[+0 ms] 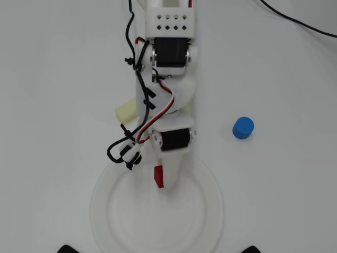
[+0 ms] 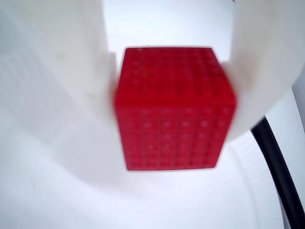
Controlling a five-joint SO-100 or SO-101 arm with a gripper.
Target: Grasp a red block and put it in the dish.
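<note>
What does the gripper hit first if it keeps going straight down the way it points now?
Likely the plate. The gripper, shut on the red block, points down over the plate's inner area, with nothing else visible beneath. The height above the plate is unclear, and the block would probably touch first.

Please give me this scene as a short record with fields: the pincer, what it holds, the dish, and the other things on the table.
pincer: shut on the red block, over the upper part of the dish in the overhead view
red block: a cube clamped between the two white fingers
dish: round white plate at the bottom centre of the overhead view
blue cylinder: upright on the table, right of the arm, outside the dish
pale yellow block: left of the arm, partly hidden under it
</note>
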